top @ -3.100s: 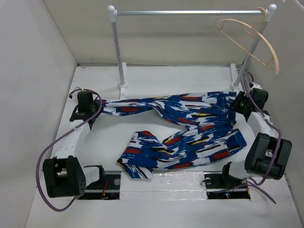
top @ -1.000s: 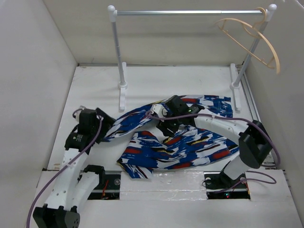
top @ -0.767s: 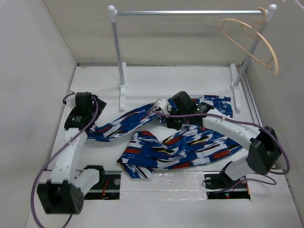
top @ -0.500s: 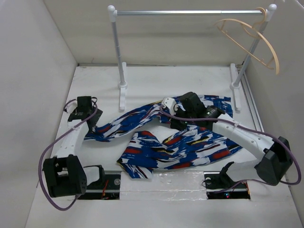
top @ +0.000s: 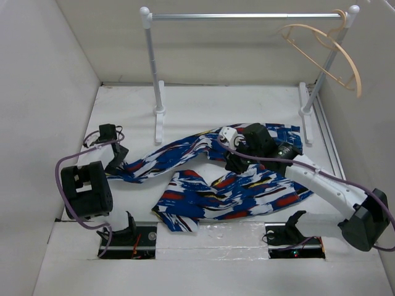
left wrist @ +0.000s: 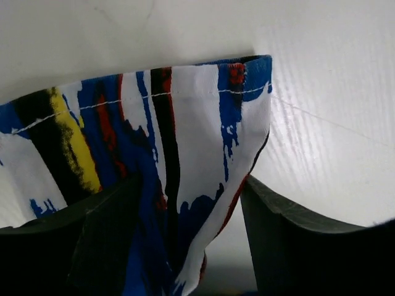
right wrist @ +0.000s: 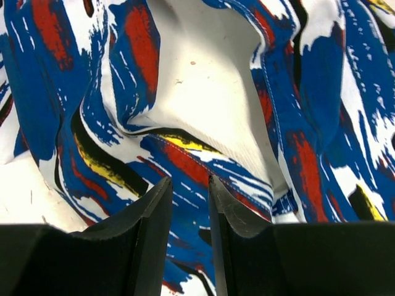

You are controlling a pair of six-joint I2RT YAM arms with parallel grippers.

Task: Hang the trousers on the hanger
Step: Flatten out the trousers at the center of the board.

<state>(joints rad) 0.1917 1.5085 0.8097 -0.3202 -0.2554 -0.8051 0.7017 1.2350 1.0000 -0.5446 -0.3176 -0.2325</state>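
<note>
The trousers [top: 247,191] lie crumpled on the white table, one leg stretched left and the other folded in front. My left gripper [top: 116,161] is at the end of the stretched leg. In the left wrist view the hem [left wrist: 185,123] hangs between its parted jaws [left wrist: 188,185], with a gap on the right side. My right gripper [top: 236,161] is above the middle of the trousers. In the right wrist view its jaws [right wrist: 189,182] are nearly together, with fabric [right wrist: 142,49] filling the narrow gap. The tan hanger [top: 345,58] hangs at the right end of the rail.
A silver rail [top: 247,16] on two white posts [top: 154,68] stands at the back of the table. White walls close in on the left, back and right. The arm bases sit at the near edge.
My right gripper left the waist for the middle of the trousers, then crept right. My left arm drew the leg end left and folded back; its jaws now stand apart round the hem.
</note>
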